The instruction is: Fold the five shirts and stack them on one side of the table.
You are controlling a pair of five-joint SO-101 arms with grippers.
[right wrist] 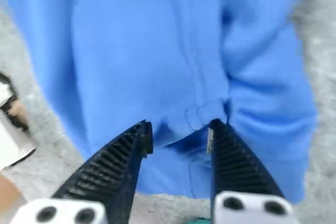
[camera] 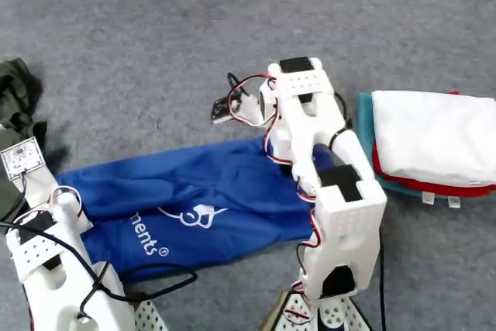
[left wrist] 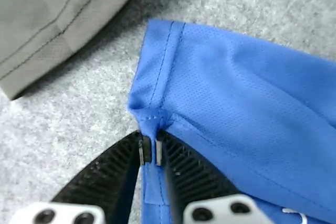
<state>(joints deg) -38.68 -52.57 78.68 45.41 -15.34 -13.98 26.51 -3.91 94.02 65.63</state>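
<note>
Open across the far half of the grey felt desk point(camera: 139, 36). Nearer, blocked by the spread blue mesh shirt point(camera: 194, 199), at right by the folded stack of white, red and teal shirts point(camera: 434, 145), at left by a crumpled dark olive garment point(camera: 15, 91). Crowded between shirt and stack by the white right arm point(camera: 341, 191).

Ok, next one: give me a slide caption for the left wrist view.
The left gripper pinches a hemmed corner of the blue shirt on the grey table, a grey-green shirt lying close by.
</note>
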